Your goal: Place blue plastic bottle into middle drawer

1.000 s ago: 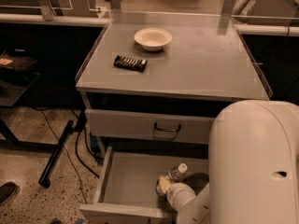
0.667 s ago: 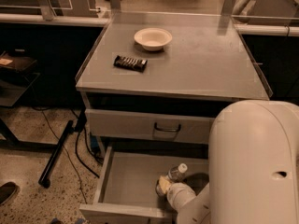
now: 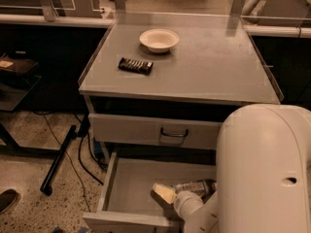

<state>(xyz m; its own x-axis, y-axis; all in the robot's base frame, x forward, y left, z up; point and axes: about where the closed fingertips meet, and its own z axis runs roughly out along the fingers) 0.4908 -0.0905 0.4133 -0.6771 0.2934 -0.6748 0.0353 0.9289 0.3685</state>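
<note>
Gripper was down inside the open drawer, low over its floor and near the front wall, with its pale yellowish tip pointing left. Jaws were fully open, though the wrist and the big white arm covered most of it. Bottle lay on its side on the drawer floor, just right of and behind the jaws, close against the wrist. It looked to be touching the gripper, but contact was not clear. Only part of the bottle showed; the rest was behind the arm. Left of the jaws the grey drawer floor ran out to the left side wall.

Above and behind the jaws, the upper drawer front was closed. Its dark loop handle sat nearly straight up from the jaws. Well beyond that, on the cabinet top, a white bowl sat upright toward the back. A dark snack bar lay flat just in front of the bowl and to its left, the two apart. Both were far from the jaws and higher.

Far left of the jaws, on the speckled floor, a black pole lay slanted. Dark cables ran beside the cabinet. A shoe tip showed at the left edge.
</note>
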